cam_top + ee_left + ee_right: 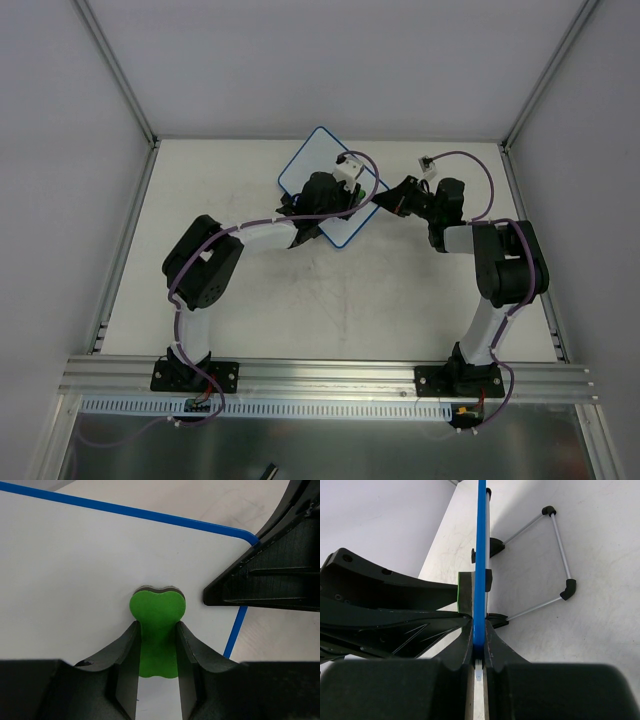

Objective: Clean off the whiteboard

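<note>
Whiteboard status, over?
Left end effector shut on eraser, against whiteboard. Right end effector clamps its rim. Visible face clean; nothing blocking.

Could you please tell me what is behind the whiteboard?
Behind the whiteboard, a wire stand with black corner caps juts out over the table. The back face itself is hidden, seen edge-on.

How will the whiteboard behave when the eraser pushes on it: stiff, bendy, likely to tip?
The whiteboard is probably stiff: its blue edge runs straight in the right wrist view. Likely light and tippy: thin, backed only by a wire stand. The right gripper, shut on its edge, should steady it against the eraser.
</note>
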You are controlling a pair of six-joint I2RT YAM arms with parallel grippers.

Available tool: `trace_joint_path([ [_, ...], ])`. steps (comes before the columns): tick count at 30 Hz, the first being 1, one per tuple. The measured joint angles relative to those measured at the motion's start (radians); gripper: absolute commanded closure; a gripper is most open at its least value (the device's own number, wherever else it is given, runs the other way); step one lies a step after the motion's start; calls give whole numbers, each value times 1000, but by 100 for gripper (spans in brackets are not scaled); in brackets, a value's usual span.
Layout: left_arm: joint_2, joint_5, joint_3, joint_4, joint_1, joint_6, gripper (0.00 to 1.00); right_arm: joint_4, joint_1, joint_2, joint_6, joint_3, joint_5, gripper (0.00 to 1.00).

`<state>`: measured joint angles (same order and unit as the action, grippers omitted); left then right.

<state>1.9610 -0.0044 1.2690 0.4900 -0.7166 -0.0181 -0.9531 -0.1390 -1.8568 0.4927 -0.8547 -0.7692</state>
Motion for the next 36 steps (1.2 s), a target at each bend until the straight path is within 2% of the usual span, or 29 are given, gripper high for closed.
trace_joint_path([
  [6, 0, -16, 2, -4, -3, -5, 100, -4, 0, -2, 2, 0, 0, 100],
  [17, -2, -45, -39, 52, 27, -211, 100, -5, 0, -2, 3, 0, 0, 100],
  [29, -2, 51, -121, 37, 237, -468, 100, -15, -2, -2, 5, 0, -5, 100],
  [36, 6, 101, -156, 29, 316, -606, 100, -16, -3, -2, 4, 0, -5, 100],
])
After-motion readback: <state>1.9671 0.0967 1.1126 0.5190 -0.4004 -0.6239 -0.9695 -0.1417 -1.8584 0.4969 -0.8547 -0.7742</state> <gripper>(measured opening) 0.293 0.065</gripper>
